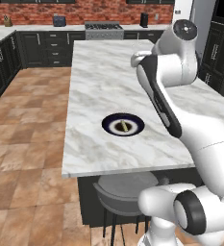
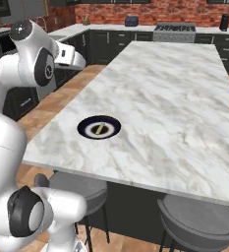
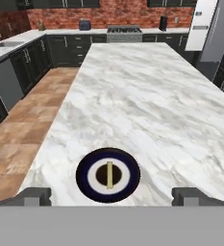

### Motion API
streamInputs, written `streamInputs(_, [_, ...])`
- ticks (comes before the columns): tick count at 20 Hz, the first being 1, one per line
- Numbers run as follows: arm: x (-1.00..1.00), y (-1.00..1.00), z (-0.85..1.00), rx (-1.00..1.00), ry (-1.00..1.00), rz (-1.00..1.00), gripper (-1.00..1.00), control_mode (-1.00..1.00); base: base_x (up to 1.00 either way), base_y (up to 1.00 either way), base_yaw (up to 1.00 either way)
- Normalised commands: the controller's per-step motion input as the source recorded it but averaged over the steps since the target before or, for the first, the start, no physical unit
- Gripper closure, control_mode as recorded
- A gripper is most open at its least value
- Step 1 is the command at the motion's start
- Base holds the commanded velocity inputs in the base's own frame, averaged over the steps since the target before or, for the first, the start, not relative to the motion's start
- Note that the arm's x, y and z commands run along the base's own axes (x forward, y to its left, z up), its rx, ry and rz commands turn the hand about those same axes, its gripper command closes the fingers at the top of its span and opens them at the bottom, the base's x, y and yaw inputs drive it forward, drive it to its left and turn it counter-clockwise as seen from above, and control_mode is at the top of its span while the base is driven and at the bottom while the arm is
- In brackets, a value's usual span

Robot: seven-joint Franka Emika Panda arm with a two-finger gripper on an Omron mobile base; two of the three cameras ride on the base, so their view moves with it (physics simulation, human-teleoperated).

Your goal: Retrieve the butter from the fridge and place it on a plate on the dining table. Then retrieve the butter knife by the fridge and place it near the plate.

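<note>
Butter lies on the plate near the worktop's near edge, claw released and empty; butter-knife retrieval remains.

Robot arm is glossy white w/ rounded, bulbous link shells, smooth plastic look, no cables or screws visible. Joints marked by dark grey/black rings; round end caps are dark grey w/ a small white centre dot, e.g. top cap in left base view and the one upper left in right base view. A long black strip runs down one forearm link in left base view. Lower joint near base shows a wide black band around a grey disc. In hand view, two finger tips are dark grey, blocky, squared-off. No logos or text readable.
</note>
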Motion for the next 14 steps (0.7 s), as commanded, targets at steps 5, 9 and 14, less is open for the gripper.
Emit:
streamInputs(5, [0.0,0.0,0.0,0.0,0.0,0.0,-1.0,1.0,-0.79,-0.19,-0.01])
streamInputs(9, [0.0,0.0,0.0,0.0,0.0,0.0,-1.0,1.0,-0.97,-0.58,-0.08])
streamInputs(14, [0.0,0.0,0.0,0.0,0.0,0.0,-1.0,1.0,-0.49,-0.98,-0.1])
